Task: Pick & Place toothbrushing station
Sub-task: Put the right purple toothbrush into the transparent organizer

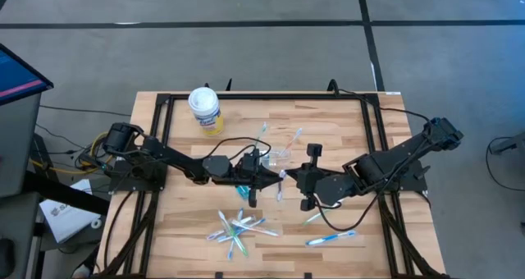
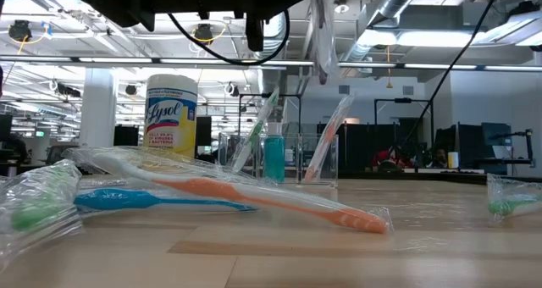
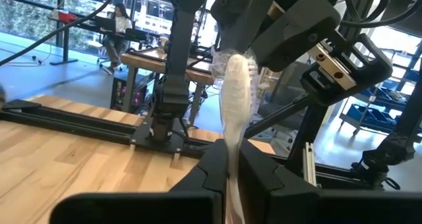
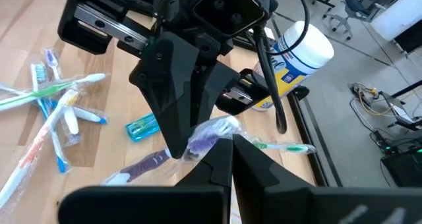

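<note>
A pale butcher-block wooden tabletop point(image 1: 344, 144) in a black frame stood on a grey floor, with an open-plan office behind it in the low view. The two dark arms met over the middle of the tabletop. The left gripper point(image 1: 275, 176) had its jaws clenched on a wrapped white toothbrush point(image 3: 235, 112), which stood up between its fingers in the left wrist view. The right gripper point(image 1: 289, 178) faced it tip to tip, jaws clenched on the same toothbrush, whose purple bristle end showed at its fingertips in the right wrist view.

Just behind the grippers, a small clear plastic cup point(image 1: 280, 156) held a couple of toothbrushes leaning upright. A heap of slim white, blue and green wrapped toothbrushes point(image 1: 242, 227) lay near the front edge, with a blue toothbrush point(image 1: 330, 239) apart to its right. A small teal bottle stood upright under the left arm. A white tub with a yellow label point(image 1: 205, 109) stood at the far left corner. The tabletop's right and far-right stretches were bare wood.
</note>
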{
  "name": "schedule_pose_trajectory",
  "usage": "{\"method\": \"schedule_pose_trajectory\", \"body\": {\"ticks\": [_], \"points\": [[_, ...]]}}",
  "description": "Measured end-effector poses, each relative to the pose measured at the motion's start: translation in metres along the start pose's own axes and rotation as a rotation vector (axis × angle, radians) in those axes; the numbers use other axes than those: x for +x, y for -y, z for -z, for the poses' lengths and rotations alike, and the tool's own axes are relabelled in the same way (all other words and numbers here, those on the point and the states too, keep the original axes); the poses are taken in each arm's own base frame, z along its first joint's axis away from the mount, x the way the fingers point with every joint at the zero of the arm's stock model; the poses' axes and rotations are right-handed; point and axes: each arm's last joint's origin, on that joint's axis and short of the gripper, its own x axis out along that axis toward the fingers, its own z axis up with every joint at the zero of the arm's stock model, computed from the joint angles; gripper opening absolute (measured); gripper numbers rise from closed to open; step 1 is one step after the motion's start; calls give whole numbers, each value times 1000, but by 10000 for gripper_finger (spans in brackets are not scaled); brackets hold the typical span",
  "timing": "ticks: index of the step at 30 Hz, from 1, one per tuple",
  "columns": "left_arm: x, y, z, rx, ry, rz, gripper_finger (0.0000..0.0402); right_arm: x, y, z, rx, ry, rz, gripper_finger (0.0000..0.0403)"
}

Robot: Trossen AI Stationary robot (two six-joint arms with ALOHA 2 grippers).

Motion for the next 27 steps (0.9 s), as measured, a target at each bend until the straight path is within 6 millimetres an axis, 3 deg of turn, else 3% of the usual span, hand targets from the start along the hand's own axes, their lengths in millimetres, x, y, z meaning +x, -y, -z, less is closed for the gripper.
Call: {"method": "schedule_pose_trajectory", "body": {"ticks": [4, 11, 17, 27], "points": [[0, 0, 1, 2, -7, -3, 7, 0, 1, 1, 11, -10, 39, 15], [-6, -2, -3, 10, -2, -11, 6, 0, 3, 9, 32, -69, 81, 78], [-36, -10, -14, 31, 35, -125, 7, 0, 3, 12, 46, -88, 84, 106], [-81, -24, -14, 63, 72, -332, 7, 2, 6, 10, 62, -82, 92, 107]]}}
